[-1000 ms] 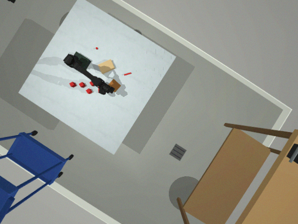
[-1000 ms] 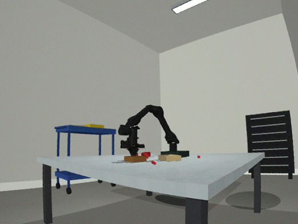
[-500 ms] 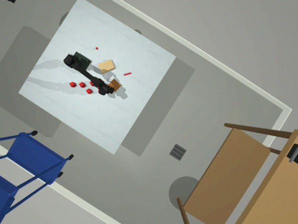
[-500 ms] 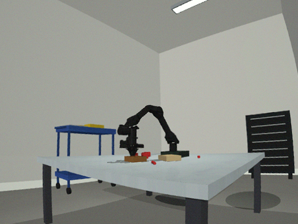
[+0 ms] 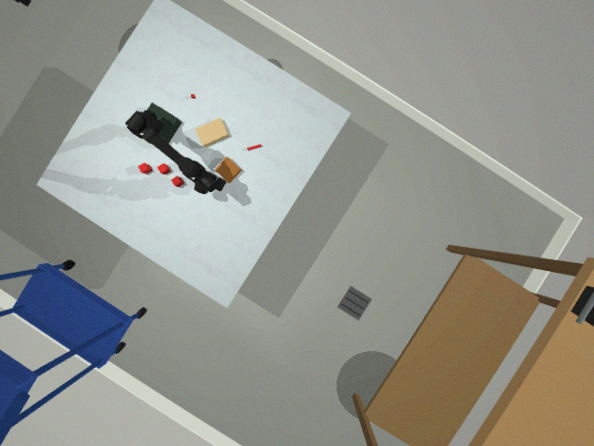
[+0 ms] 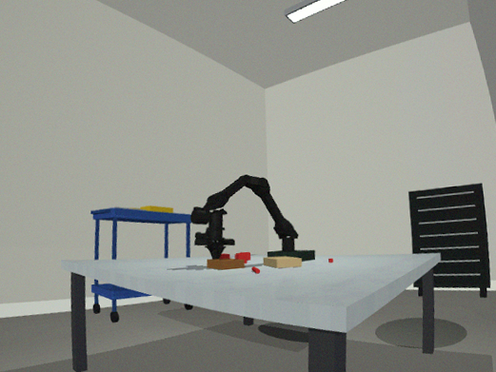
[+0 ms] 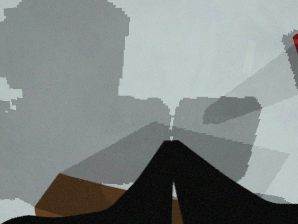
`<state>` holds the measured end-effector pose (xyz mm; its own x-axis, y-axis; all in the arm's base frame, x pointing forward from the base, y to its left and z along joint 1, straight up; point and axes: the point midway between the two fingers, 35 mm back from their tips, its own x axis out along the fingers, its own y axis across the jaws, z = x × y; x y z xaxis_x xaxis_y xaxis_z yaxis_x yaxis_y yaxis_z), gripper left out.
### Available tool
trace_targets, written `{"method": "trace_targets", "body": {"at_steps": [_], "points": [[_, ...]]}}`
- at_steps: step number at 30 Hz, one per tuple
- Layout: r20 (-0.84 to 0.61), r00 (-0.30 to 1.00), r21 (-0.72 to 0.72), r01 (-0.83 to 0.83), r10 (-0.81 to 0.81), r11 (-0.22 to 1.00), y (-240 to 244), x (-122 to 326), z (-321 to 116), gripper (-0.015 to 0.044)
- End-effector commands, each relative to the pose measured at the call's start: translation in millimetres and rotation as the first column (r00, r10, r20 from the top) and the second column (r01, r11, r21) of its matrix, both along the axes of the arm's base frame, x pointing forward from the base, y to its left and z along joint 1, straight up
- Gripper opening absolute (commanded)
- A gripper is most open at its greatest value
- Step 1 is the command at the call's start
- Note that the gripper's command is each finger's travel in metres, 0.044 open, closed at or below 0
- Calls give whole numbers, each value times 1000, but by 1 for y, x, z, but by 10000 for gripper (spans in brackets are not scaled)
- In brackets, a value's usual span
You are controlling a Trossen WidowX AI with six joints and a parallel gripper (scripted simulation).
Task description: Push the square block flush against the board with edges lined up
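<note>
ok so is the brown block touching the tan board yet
No, the top view shows bare table between the brown block and the tan board.

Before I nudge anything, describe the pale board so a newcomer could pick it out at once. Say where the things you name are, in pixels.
On the big light table [image 5: 280, 125] [image 6: 385, 279], find the arm's dark green base [image 5: 170, 118] [image 6: 308, 255]. The board [image 5: 212, 132] [image 6: 283, 262] lies flat near it, a tan oblong slab. Its neighbour, the block [image 5: 228, 170] [image 6: 225, 263] [image 7: 80, 195], is darker brown and squarer.
</note>
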<state>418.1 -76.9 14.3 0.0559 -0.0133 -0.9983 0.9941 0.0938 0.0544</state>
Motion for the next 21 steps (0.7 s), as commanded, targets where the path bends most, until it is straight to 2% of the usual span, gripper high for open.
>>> {"method": "trace_targets", "body": {"at_steps": [1, 7, 12, 18, 21], "points": [[-13, 1000, 4, -1, 1, 1000, -6, -1, -5, 0], [-13, 1000, 4, -1, 1, 1000, -14, -1, -5, 0], [-12, 1000, 3, -1, 1, 1000, -11, -1, 48, 0], [-12, 1000, 4, -1, 1, 1000, -11, -1, 50, 0], [-13, 999, 4, -51, 51, 999, 11, -7, 53, 0]]}}
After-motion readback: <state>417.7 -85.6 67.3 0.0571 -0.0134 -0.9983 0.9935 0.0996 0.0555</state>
